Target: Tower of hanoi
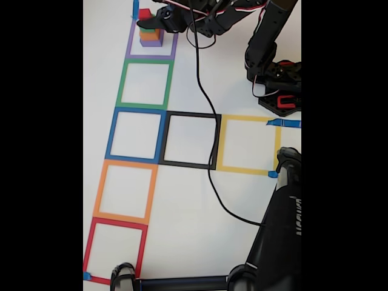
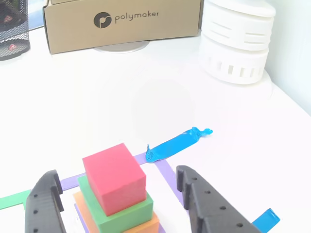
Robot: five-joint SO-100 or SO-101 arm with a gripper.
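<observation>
The tower of hanoi (image 1: 150, 30) stands stacked inside the purple tape square (image 1: 131, 45) at the top of the fixed view: purple block (image 1: 151, 43) at the bottom, then orange (image 1: 150, 35), green (image 1: 147, 26) and red (image 1: 144, 14) on top. In the other view the red block (image 2: 114, 177) sits on the green block (image 2: 124, 213), with the orange block (image 2: 148, 225) beneath. My gripper (image 2: 115, 174) is open, one black finger (image 2: 46, 206) left of the stack and the other finger (image 2: 206, 206) to its right, neither touching it. In the fixed view the gripper (image 1: 150, 22) reaches the tower from the right.
Tape squares in green (image 1: 145, 83), blue (image 1: 137, 134), orange (image 1: 124, 191), red (image 1: 115, 250), black (image 1: 189, 140) and yellow (image 1: 248, 145) mark the white table. A black cable (image 1: 206, 121) crosses it. A dark stand (image 1: 279, 230) fills the lower right. A cardboard box (image 2: 121, 24) and white cylinder (image 2: 238, 43) stand beyond.
</observation>
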